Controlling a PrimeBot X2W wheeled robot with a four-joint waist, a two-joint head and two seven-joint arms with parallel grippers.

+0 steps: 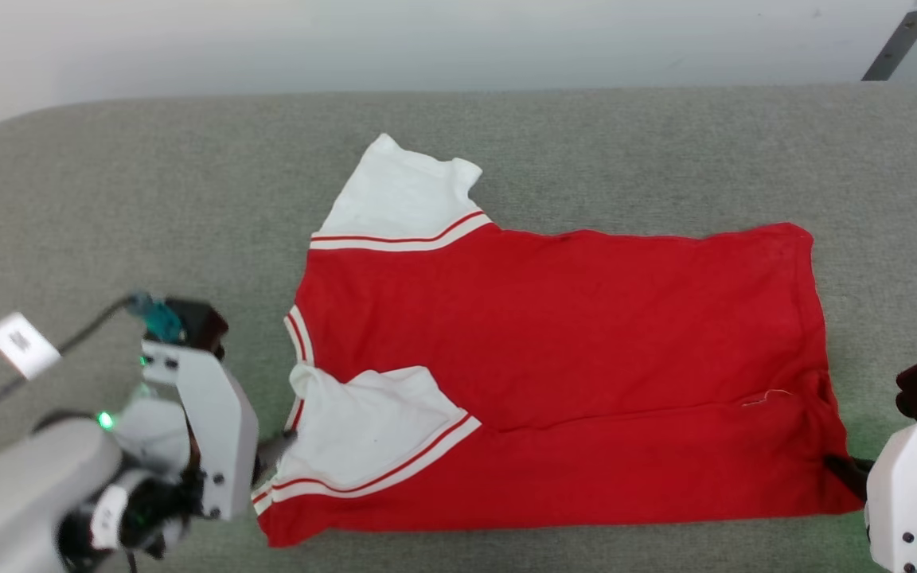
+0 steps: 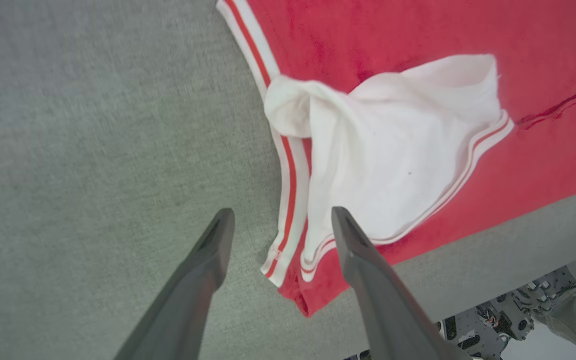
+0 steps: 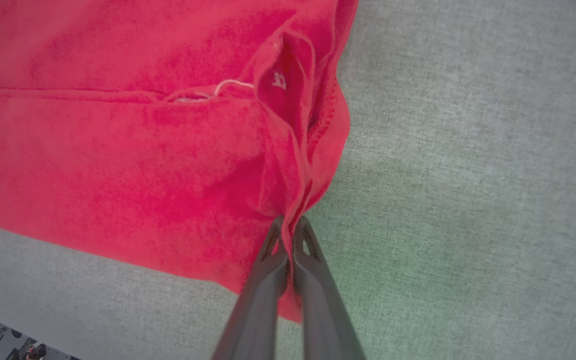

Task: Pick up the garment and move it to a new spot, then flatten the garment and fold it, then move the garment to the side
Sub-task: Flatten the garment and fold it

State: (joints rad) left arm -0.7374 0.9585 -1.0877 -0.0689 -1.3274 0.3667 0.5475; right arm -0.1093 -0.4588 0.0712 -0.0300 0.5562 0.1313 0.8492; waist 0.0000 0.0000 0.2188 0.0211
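The garment, red with white short sleeves and striped trim, lies spread on the grey surface, print hidden, its near long edge folded up over the body. One white sleeve lies folded onto the red cloth near my left gripper, which is open just above the striped collar corner, holding nothing. My right gripper is shut on the garment's bunched hem corner at the right end; in the head view it sits at the lower right.
A grey fabric-covered surface carries everything, with free room left, right and behind the shirt. A white tag on a cable lies at the far left. The surface's front edge and machinery below it show.
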